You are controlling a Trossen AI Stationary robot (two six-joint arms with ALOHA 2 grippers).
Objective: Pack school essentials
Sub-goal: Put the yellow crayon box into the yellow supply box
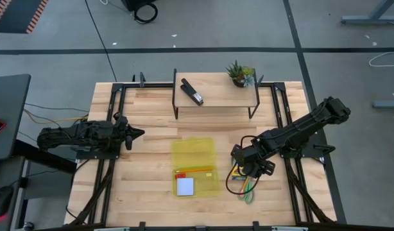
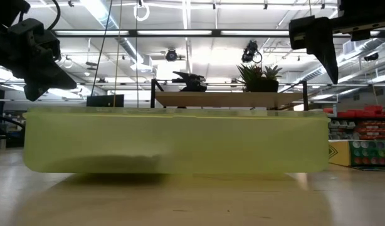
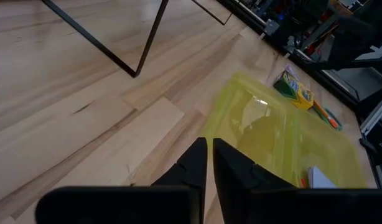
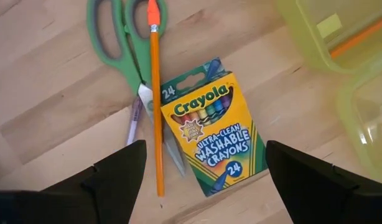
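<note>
Beside the yellow case (image 4: 340,56) on the surface, a crayon box (image 4: 213,134) lies flat under the right claw (image 4: 206,174), spread wide; light, stiff cardboard, likely best pinched across its narrow sides, while the left claw (image 3: 208,163) waits closed.

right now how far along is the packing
Partly done. The yellow translucent plastic case lies open and already holds a pale blue notepad and an orange stick-shaped item. The right gripper hovers, jaws open, over the yellow-green crayon box. That box, the orange pencil and green-handled scissors are left. The left gripper waits shut.
</note>
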